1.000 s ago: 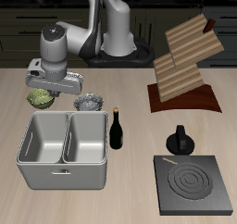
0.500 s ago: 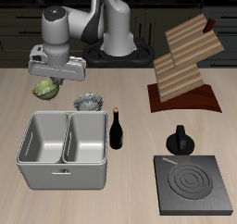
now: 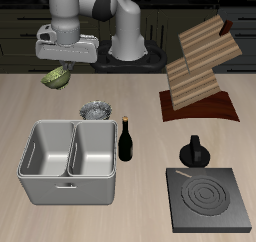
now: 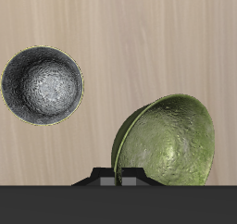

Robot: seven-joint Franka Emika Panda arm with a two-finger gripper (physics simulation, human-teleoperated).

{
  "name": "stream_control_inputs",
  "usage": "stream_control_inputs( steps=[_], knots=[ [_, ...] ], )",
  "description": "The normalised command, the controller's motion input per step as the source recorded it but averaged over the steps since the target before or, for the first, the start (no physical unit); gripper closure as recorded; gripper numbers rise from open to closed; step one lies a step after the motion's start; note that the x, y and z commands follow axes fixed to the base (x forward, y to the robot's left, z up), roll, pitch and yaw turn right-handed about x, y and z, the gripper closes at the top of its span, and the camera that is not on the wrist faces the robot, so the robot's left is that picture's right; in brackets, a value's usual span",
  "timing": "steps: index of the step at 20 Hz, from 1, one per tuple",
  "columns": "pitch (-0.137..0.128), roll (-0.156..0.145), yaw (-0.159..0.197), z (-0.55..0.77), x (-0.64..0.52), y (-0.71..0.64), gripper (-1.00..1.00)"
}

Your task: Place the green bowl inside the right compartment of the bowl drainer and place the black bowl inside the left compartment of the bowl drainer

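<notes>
Desk (image 3: pixel 140 181) side: pincer (image 3: pixel 62 68) looks clamped on the green bowl's (image 3: pixel 54 78) rim, held aloft, while black bowl (image 3: pixel 95 110) sits outside the empty bowl drainer (image 3: pixel 68 186).

exterior: high front, whole table (image 3: pixel 140 96), far.
wrist: straight down, close.
shared: green bowl (image 3: pixel 55 78) (image 4: pixel 169 140), black bowl (image 3: pixel 95 110) (image 4: pixel 42 85).

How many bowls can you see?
2. The green bowl hangs tilted from the end effector, up above the table behind the bowl drainer. The black bowl sits on the table just behind the drainer, near the dark bottle.
</notes>
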Motion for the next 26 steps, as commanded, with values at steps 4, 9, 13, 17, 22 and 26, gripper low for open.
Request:
stream_control_inputs(
  steps=[4, 9, 13, 17, 22, 26],
  knots=[
    [-0.051, 0.012, 0.035, 0.44, -0.20, 0.15, 1.00],
    [-0.045, 0.001, 0.017, 0.39, -0.15, 0.06, 1.00],
    [-0.025, -0.012, 0.015, 0.24, -0.09, -0.04, 1.00],
    [0.005, -0.007, -0.001, 0.11, 0.01, -0.09, 1.00],
    [-0.007, 0.000, 0.003, 0.18, 0.06, 0.01, 1.00],
    [0.007, 0.001, 0.008, 0.08, 0.02, 0.01, 1.00]
  ],
)
